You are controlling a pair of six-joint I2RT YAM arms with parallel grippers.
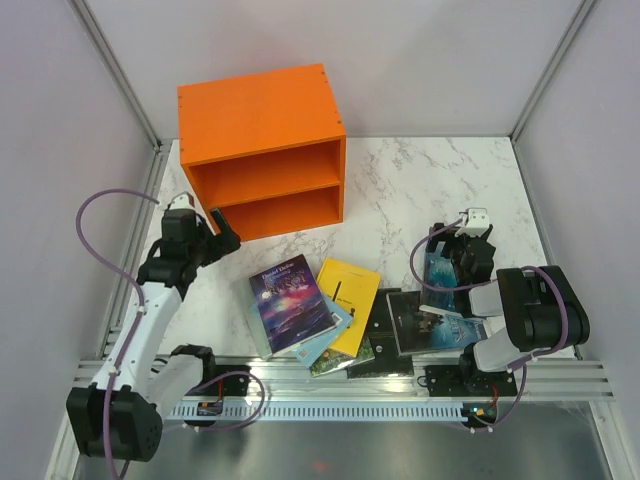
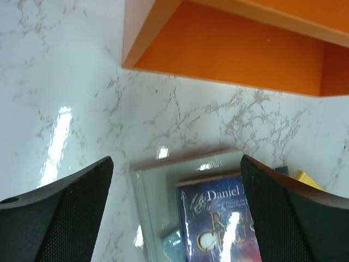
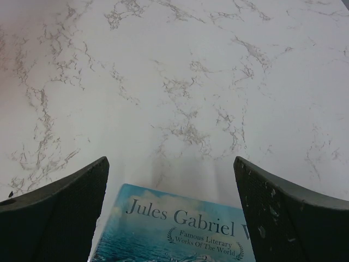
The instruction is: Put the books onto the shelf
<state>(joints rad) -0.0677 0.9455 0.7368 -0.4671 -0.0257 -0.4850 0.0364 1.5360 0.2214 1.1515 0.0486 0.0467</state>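
Note:
The orange shelf (image 1: pixel 262 150) stands at the back left, its two compartments facing me; the left wrist view catches its lower corner (image 2: pixel 234 49). Several books lie overlapped near the front: a purple-blue one (image 1: pixel 291 302) on top, a yellow one (image 1: pixel 350 300), a light blue one (image 1: pixel 335 338) and a black one (image 1: pixel 385 335). My left gripper (image 1: pixel 224 228) hangs open between shelf and pile, its fingers (image 2: pixel 60 218) left of the purple-blue book (image 2: pixel 229 224) and a pale book (image 2: pixel 155 191) beneath it. My right gripper (image 1: pixel 447 262) is open above a teal-blue book (image 3: pixel 174 234).
Bare white marble table (image 1: pixel 420 190) stretches right of the shelf. Grey enclosure walls close in both sides and the back. A metal rail (image 1: pixel 330 385) with the arm bases runs along the front edge, just below the books.

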